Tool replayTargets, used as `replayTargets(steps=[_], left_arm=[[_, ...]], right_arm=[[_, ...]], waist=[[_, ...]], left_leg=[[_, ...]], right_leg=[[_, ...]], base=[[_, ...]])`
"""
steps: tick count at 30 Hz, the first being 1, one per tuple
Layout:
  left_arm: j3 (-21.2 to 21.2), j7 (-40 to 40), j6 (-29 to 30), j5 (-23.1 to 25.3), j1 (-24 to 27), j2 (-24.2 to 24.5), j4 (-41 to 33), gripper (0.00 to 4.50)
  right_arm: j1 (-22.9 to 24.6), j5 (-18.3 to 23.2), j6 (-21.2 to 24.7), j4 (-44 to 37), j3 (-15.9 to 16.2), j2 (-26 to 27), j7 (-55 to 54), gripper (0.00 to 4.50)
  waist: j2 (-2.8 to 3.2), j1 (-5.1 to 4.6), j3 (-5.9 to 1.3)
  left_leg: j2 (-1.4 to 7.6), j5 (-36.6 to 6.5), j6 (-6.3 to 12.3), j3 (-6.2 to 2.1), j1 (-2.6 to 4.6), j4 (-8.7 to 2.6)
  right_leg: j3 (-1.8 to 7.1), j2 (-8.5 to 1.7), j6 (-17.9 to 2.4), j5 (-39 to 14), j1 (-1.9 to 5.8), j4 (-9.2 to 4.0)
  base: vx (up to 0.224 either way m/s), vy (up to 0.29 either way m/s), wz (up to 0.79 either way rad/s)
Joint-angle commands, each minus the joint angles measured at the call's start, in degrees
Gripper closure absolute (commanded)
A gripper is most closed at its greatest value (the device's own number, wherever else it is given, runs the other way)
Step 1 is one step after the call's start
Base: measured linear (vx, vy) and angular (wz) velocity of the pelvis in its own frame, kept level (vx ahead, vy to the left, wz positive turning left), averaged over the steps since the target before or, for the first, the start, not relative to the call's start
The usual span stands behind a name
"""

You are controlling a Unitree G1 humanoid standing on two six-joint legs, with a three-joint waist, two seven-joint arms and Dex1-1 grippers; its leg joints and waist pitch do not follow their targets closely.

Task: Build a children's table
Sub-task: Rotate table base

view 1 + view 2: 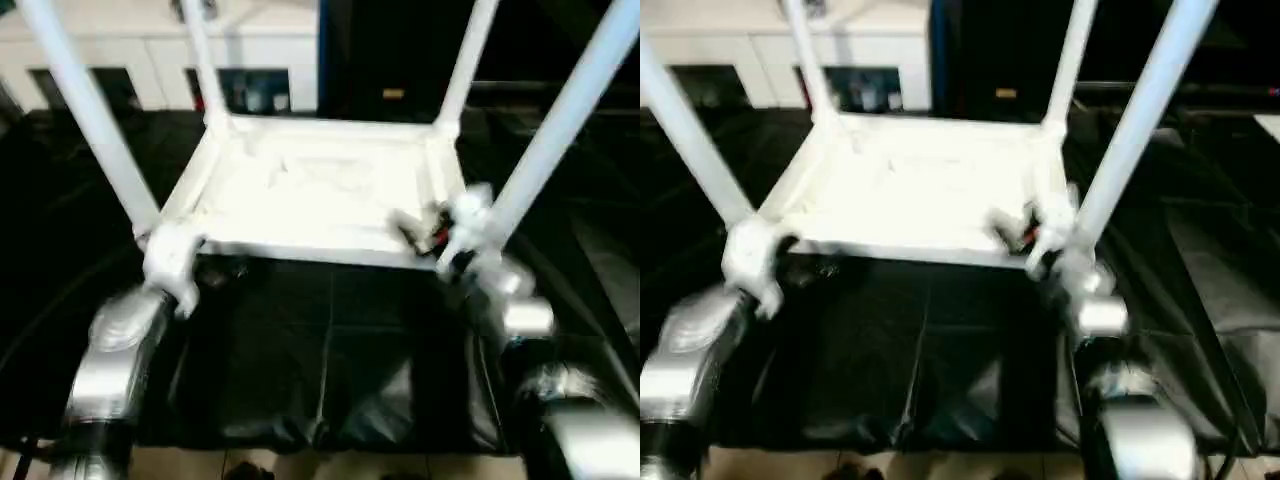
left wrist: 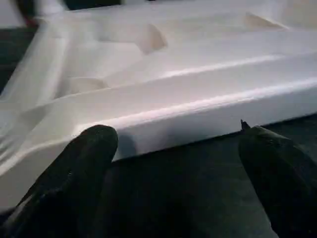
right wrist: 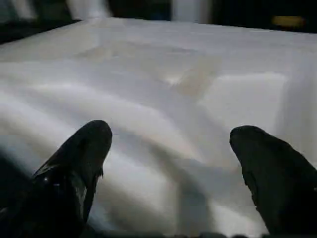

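White tabletop (image 1: 310, 195) and four white legs (image 1: 95, 120) stand on a black sheet (image 1: 320, 350); silver forearms (image 1: 115, 350), black fingers (image 2: 84, 163), white cabinet (image 1: 150, 50) behind

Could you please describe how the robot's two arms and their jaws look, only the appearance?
Both forearms are shiny silver metal with rounded, cylinder-like segments: the left arm and the right arm. Near each wrist sits a pale, whitish housing. The right wrist also shows a small red mark and dark parts. Each gripper ends in two black, rounded, blunt fingers, seen on the left gripper and the right gripper.
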Motion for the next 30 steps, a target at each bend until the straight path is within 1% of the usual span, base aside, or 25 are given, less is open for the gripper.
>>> replayTargets(steps=[1, 2, 3, 4, 5, 6, 7, 9, 10, 11, 12, 13, 14, 15, 17, 18, 20, 21, 22, 23, 25, 26, 27, 29, 30], left_arm=[[1.5, 2.9, -3.0, -0.3, 1.9, -0.5, -2.4, 0.0], [2.5, 5.1, -4.4, 0.0, 3.1, -1.3, -2.8, 0.0], [3.4, 7.7, -5.5, 0.6, 3.7, -2.1, -3.1, 0.0], [4.1, 9.4, -6.3, 1.1, 4.1, -2.6, -3.3, 0.0], [5.4, 11.7, -7.3, 1.3, 4.0, -3.4, -3.2, 0.0], [6.8, 14.2, -8.3, 1.7, 3.5, -3.9, -2.7, 0.0], [7.1, 14.8, -8.4, 1.7, 3.3, -3.9, -2.5, 0.0], [8.8, 17.9, -9.2, 2.0, 1.5, -3.5, -0.4, 0.0], [9.6, 18.8, -9.9, 1.6, -0.9, -1.8, 2.7, 0.0], [10.1, 18.7, -10.4, 1.1, -2.0, -1.1, 4.0, 0.0], [10.5, 17.8, -11.0, 0.1, -3.9, 0.1, 6.0, 0.0], [10.7, 16.6, -11.3, -0.8, -5.6, 1.0, 8.2, 0.0], [10.7, 16.0, -11.5, -1.2, -6.7, 1.6, 9.6, 0.0], [10.7, 15.2, -11.5, -1.6, -7.5, 1.9, 10.7, 0.0], [10.6, 13.7, -11.8, -1.9, -9.8, 3.0, 13.9, 0.0], [10.4, 13.0, -12.5, -1.5, -12.9, 4.3, 18.4, 0.0], [10.4, 11.9, -13.4, -1.5, -16.0, 5.5, 22.9, 0.0], [10.4, 11.9, -13.4, -1.5, -16.0, 5.5, 22.9, 0.0], [10.2, 12.1, -13.9, -1.0, -17.7, 6.3, 25.6, 0.0], [9.9, 12.1, -14.2, -0.3, -20.2, 7.4, 29.5, 0.0], [9.9, 12.4, -14.5, -0.2, -22.3, 8.2, 32.7, 0.0], [10.2, 12.7, -15.4, -0.3, -24.7, 9.0, 35.8, 0.0], [9.8, 12.7, -15.6, 0.0, -26.1, 9.5, 37.7, 0.0], [9.6, 11.8, -15.0, 0.0, -28.2, 10.1, 40.4, 0.0], [9.3, 8.9, -14.1, -0.5, -30.8, 10.3, 43.8, 0.0]], right_arm=[[2.4, 1.5, 3.5, -7.9, 1.5, -0.2, 2.5, 0.05], [4.9, 2.3, 5.5, -12.2, 2.3, -0.6, 3.1, 0.05], [6.9, 2.8, 7.4, -15.5, 2.8, -1.1, 3.4, 0.05], [8.1, 3.1, 8.6, -17.7, 3.1, -1.5, 3.6, 0.05], [10.1, 3.6, 10.9, -20.7, 3.4, -2.0, 3.7, 0.05], [12.0, 4.2, 13.5, -23.6, 3.7, -2.6, 3.8, 0.05], [12.4, 4.3, 13.8, -24.1, 3.8, -2.7, 3.9, 0.05], [14.6, 4.0, 15.1, -26.9, 4.6, -3.6, 4.9, 0.05], [16.5, 4.0, 17.8, -29.6, 4.9, -4.5, 5.3, 0.05], [17.1, 4.0, 18.6, -30.4, 5.1, -4.8, 5.4, 0.05], [17.9, 4.0, 20.0, -31.7, 5.2, -5.3, 5.5, 0.05], [18.3, 4.0, 21.1, -32.3, 5.2, -5.5, 5.4, 0.05], [18.8, 4.3, 22.5, -33.5, 5.3, -5.8, 5.1, 0.05], [19.0, 4.3, 23.2, -33.9, 5.4, -6.0, 4.9, 0.05], [19.4, 3.8, 24.3, -34.6, 5.7, -6.3, 4.2, 0.05], [19.2, 2.7, 24.6, -34.1, 5.8, -6.1, 3.2, 0.05], [18.7, 1.8, 24.7, -33.4, 5.7, -5.7, 2.2, 0.05], [18.7, 1.8, 24.7, -33.4, 5.7, -5.7, 2.2, 0.05], [18.3, 1.6, 24.9, -33.1, 5.7, -5.4, 1.8, 0.05], [17.6, 1.1, 25.0, -32.6, 5.8, -5.1, 1.1, 0.05], [17.2, 0.9, 25.3, -32.3, 5.9, -4.7, 0.8, 0.05], [16.6, 1.1, 25.5, -32.0, 6.0, -4.3, 0.8, 0.05], [16.2, 1.1, 25.6, -31.9, 6.0, -4.0, 0.7, 0.05], [15.5, 1.0, 25.6, -31.3, 6.2, -3.7, 0.4, 0.05], [14.7, 0.5, 25.3, -29.9, 6.4, -3.4, -0.1, 0.05]], waist=[[0.32, 0.26, -4.21], [0.16, 0.26, -4.1], [0.04, 0.3, -3.92], [0.22, 0.38, -3.9], [0.03, 0.59, -3.68], [0.07, 0.6, -3.52], [-0.09, 0.73, -3.5], [-0.07, 0.89, -3.43], [-0.39, 0.9, -3.37], [-0.51, 1.23, -3.52], [-0.33, 1.24, -3.35], [-0.56, 1.21, -3.47], [-0.52, 1.27, -3.41], [-0.34, 1.33, -3.54], [-0.6, 1.29, -3.61], [-0.61, 1.24, -3.63], [-0.48, 1.32, -3.82], [-0.47, 1.31, -3.92], [-1.04, 1.27, -3.98], [-1.04, 1.4, -4.11], [-0.8, 1.42, -4.31], [-0.94, 1.42, -4.27], [-1.02, 1.39, -4.44], [-0.94, 1.39, -4.51], [-0.89, 1.41, -4.55]], left_leg=[[0.86, -12.9, 4.13, -0.19, 1.13, -3.63], [0.86, -13.6, 4.04, -0.2, 1.13, -3.69], [0.89, -15.6, 3.38, -0.12, 1.26, -3.93], [0.91, -16.2, 2.91, -0.21, 1.37, -4.04], [1.01, -17.4, 2.12, -0.19, 1.54, -4.12], [0.86, -18.8, 1.35, -0.27, 1.41, -4.38], [0.77, -20.4, 0.62, -0.3, 1.65, -4.4], [0.58, -21.5, -0.01, -0.4, 1.76, -4.41], [0.47, -21.4, -0.05, -0.43, 1.62, -4.45], [0.38, -21.1, -0.21, -0.51, 1.79, -4.4], [0.24, -21.1, -0.46, -0.68, 1.52, -4.6], [0.32, -20.9, -0.73, -0.84, 1.46, -4.61], [0.19, -20.9, -0.86, -0.83, 1.51, -4.58], [0.28, -20.9, -1.12, -0.88, 1.68, -4.57], [0.32, -20.4, -1.31, -0.91, 1.54, -4.6], [0.21, -20.0, -1.41, -0.81, 1.56, -4.52], [0.15, -19.2, -1.65, -0.84, 1.57, -4.46], [0.2, -18.4, -1.81, -0.84, 1.5, -4.43], [0.27, -17.7, -1.65, -0.83, 1.36, -4.42], [0.22, -16.4, -1.41, -0.75, 1.38, -4.26], [0.11, -14.5, -1.28, -0.74, 1.43, -4.11], [0.07, -13.3, -1.08, -0.7, 1.23, -4.01], [0.13, -12.2, -0.94, -0.71, 1.29, -3.89], [0.09, -11.0, -0.73, -0.66, 1.33, -3.76], [0.17, -10.8, -0.72, -0.64, 1.44, -3.73]], right_leg=[[1.12, -1.64, -13.4, -3.6, 2.76, -3.64], [1.13, -1.56, -13.0, -4.5, 2.77, -3.75], [1.19, -1.7, -12.2, -7.8, 2.53, -4.1], [1.2, -1.65, -11.7, -9.4, 2.58, -4.25], [1.38, -1.57, -10.5, -11.5, 2.37, -4.59], [1.35, -1.66, -9.4, -14.7, 2.33, -4.86], [1.37, -1.7, -8.3, -17.7, 2.07, -5.17], [1.47, -1.66, -6.6, -20.4, 1.79, -5.51], [1.47, -1.66, -6.0, -21.1, 1.85, -5.64], [1.52, -1.69, -5.0, -22.0, 1.68, -5.65], [1.44, -1.73, -4.3, -23.1, 1.73, -5.77], [1.45, -1.87, -4.2, -23.3, 1.72, -5.73], [1.45, -1.83, -4.0, -23.7, 1.59, -5.74], [1.53, -1.9, -4.2, -23.2, 1.5, -5.63], [1.58, -1.91, -4.7, -21.6, 1.55, -5.45], [1.6, -1.85, -5.0, -20.5, 1.43, -5.41], [1.63, -1.94, -5.2, -18.9, 1.58, -5.21], [1.65, -1.97, -5.7, -16.9, 1.71, -4.92], [1.63, -2.0, -6.1, -15.7, 1.91, -4.83], [1.65, -2.03, -6.8, -13.6, 1.97, -4.53], [1.66, -2.01, -7.4, -10.9, 2.13, -4.08], [1.61, -2.03, -7.9, -8.8, 2.28, -3.95], [1.6, -2.08, -8.6, -6.5, 2.44, -3.64], [1.53, -2.03, -9.5, -3.9, 2.5, -3.31], [1.56, -2.09, -9.9, -3.2, 2.52, -3.21]], base=[[0.0, 0.0, 0.0], [0.0, 0.0, 0.0], [0.0, 0.0, 0.0], [0.0, 0.0, 0.0], [0.0, 0.0, 0.0], [0.0, 0.0, 0.0], [0.0, 0.0, 0.0], [0.0, 0.0, 0.0], [0.0, 0.0, 0.0], [0.0, 0.0, 0.0], [0.0, 0.0, 0.0], [0.0, 0.0, 0.0], [0.0, 0.0, 0.0], [0.0, 0.0, 0.0], [0.0, 0.0, 0.0], [0.0, 0.0, 0.0], [0.0, 0.0, 0.0], [0.0, 0.0, 0.0], [0.0, 0.0, 0.0], [0.0, 0.0, 0.0], [0.0, 0.0, 0.0], [0.0, 0.0, 0.0], [0.0, 0.0, 0.0], [0.0, 0.0, 0.0], [0.0, 0.0, 0.0]])
